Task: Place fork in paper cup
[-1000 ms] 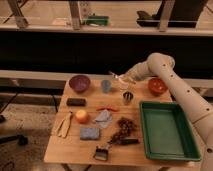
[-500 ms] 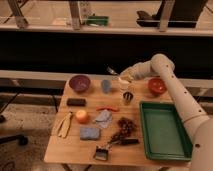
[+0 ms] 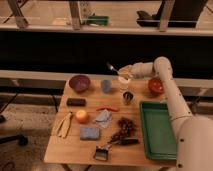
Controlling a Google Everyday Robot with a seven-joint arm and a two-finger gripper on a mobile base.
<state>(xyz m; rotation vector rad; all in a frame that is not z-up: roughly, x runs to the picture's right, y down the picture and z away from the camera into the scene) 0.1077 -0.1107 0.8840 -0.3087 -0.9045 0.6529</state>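
The white paper cup stands upright at the back of the wooden table, between the blue cup and the red bowl. My gripper hangs just above the cup's rim, reaching in from the right. It is shut on the thin silvery fork. The fork sticks out up and to the left of the gripper, with its tines in the air above the gap between the two cups. The fork's held end is hidden by the gripper.
A small metal cup stands just in front of the paper cup. A purple bowl, black block, apple, bananas, blue sponge, grapes and brush lie around. A green tray is at the right.
My gripper has moved slightly with the fork, ending over the paper cup. The things on the table have not moved.
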